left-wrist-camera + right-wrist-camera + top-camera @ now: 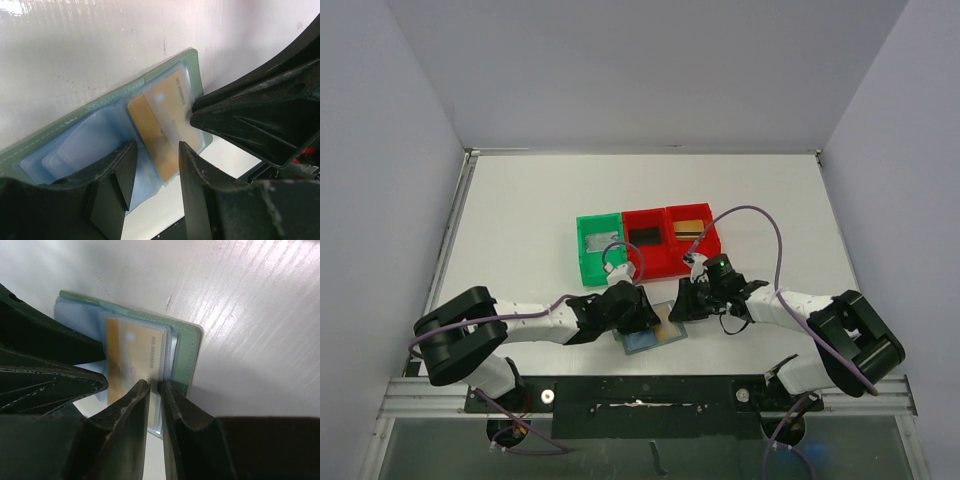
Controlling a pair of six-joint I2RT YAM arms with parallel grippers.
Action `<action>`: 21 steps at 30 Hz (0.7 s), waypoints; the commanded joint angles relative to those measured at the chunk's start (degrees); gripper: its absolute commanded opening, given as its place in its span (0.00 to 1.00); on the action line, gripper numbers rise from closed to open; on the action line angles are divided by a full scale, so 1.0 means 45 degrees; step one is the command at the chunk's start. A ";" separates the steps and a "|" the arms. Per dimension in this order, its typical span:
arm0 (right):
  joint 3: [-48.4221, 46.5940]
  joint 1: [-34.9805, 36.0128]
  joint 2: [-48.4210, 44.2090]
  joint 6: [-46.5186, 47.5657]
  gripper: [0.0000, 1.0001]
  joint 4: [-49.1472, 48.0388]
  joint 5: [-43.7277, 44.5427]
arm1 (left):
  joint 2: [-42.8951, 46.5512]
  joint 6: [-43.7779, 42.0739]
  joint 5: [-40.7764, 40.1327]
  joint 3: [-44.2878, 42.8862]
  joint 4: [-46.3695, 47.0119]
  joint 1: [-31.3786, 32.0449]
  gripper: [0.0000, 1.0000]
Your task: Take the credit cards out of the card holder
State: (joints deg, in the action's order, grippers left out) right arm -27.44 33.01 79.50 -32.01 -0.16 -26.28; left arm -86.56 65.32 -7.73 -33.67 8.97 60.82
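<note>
At 6 o'clock on the bench, close to the near edge: the card holder, lying open with clear pockets up. Pinned on its 9 o'clock half by the left gripper, partly open and straddling the empty pockets. Nipped on the 3 o'clock half by the right gripper, all but pressed together on the outer edge of a gold credit card seated in its pocket; cannot tell whether biting card alone or card plus plastic. Likely trouble from here:
- dragging the whole holder along, through catching plastic too or pressing too lightly on the left;
- slipping off the thin edge, given so shallow a bite;
- bending the card by pulling upward instead of along the pocket.

Red bins waiting at 12 o'clock, side by side.
</note>
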 commanded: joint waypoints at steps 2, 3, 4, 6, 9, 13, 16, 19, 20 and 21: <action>-0.0137 0.0105 0.0488 0.0375 0.18 0.0087 -0.0047 | -0.0654 -0.0138 -0.0391 -0.0155 0.0149 0.0098 0.36; -0.0123 0.0105 0.0451 0.0370 0.18 0.0062 -0.0081 | -0.0652 -0.0122 -0.0422 -0.0128 0.0164 0.0098 0.34; -0.0099 0.0105 0.0413 0.0374 0.18 0.0020 -0.0136 | -0.0647 -0.0094 -0.0455 -0.0092 0.0197 0.0098 0.32; -0.0065 0.0104 0.0322 0.0375 0.18 -0.0076 -0.0282 | -0.0600 -0.0037 -0.0516 0.0021 0.0354 0.0100 0.26; -0.0074 0.0105 0.0228 0.0447 0.18 0.0097 -0.0279 | -0.0539 -0.0023 -0.0549 0.0080 0.0519 0.0100 0.19; -0.0001 0.0110 0.0108 0.0501 0.17 0.0092 -0.0421 | -0.0547 -0.0024 -0.0558 0.0022 0.0559 0.0108 0.13; 0.0043 0.0107 0.0060 0.0512 0.17 0.0043 -0.0486 | -0.0519 -0.0038 -0.0549 0.0007 0.0661 0.0099 0.02; 0.0063 0.0096 0.0000 0.0509 0.17 0.0180 -0.0318 | -0.0389 -0.0167 -0.0492 -0.0049 0.0497 0.0098 0.00; 0.0063 0.0052 -0.0039 0.0494 0.18 0.0240 -0.0200 | -0.0285 -0.0219 -0.0505 -0.0073 0.0361 0.0111 0.00; 0.0062 0.0003 -0.0091 0.0470 0.17 0.0269 -0.0120 | -0.0135 -0.0269 -0.0569 -0.0049 0.0205 0.0107 0.00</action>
State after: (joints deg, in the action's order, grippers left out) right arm -27.77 32.93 79.88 -30.44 -0.27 -27.14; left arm -87.79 65.30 -9.37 -33.45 9.56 60.82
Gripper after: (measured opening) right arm 0.175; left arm 0.015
